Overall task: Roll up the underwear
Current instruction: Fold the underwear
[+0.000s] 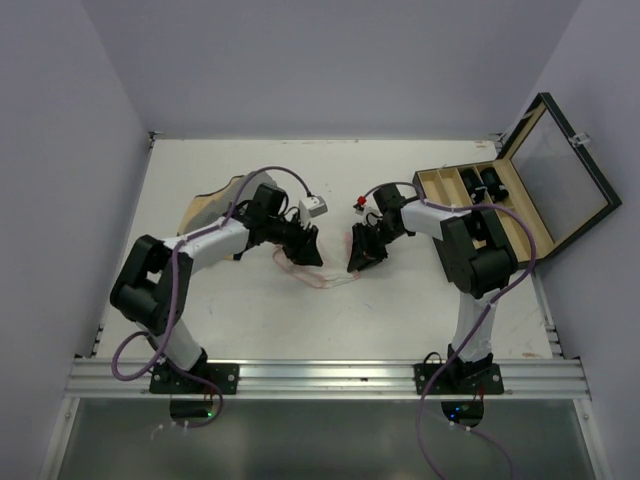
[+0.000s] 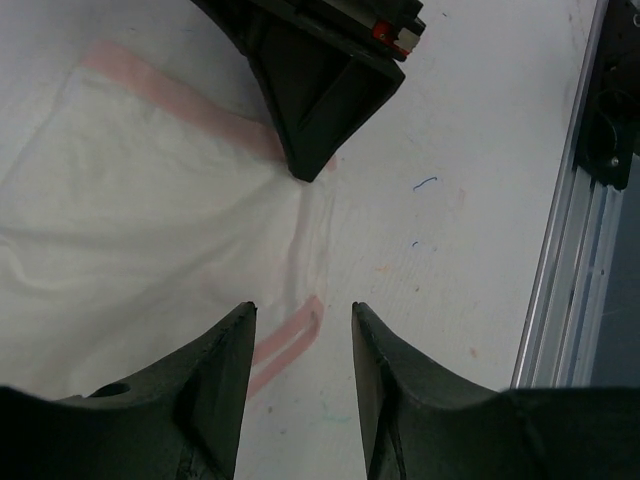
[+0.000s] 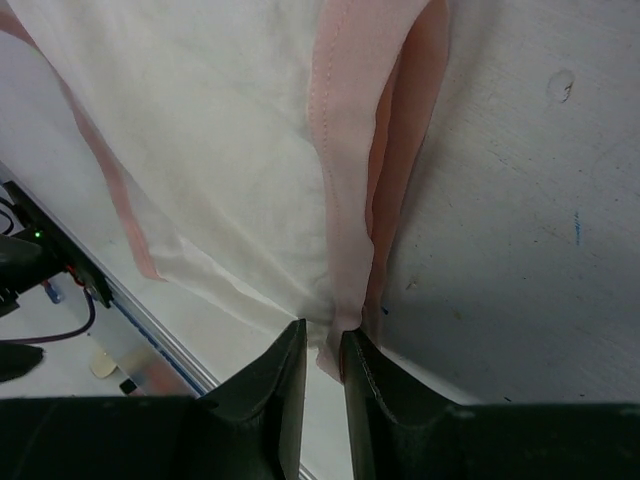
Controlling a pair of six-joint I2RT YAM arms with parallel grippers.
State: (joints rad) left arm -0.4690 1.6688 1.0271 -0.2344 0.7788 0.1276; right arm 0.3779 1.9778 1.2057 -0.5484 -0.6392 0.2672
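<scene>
The underwear [image 1: 318, 277] lies spread on the desk [image 1: 420, 320], midway between the two arms. The right pincer [image 3: 322, 338] is slightly open around a fold of its pink trim. The left pincer [image 2: 300, 312] hangs spread over another trimmed edge, gripping nothing. My worry is that the hold will be on trim alone, so a tug could slip it free or drag the thin cloth into a bunch. The pincers also sit close enough to knock together.

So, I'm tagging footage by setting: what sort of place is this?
Probably a robot lab cell: plain pale walls box in a white table, and a bare aluminium rail carries two black robot arms.
</scene>
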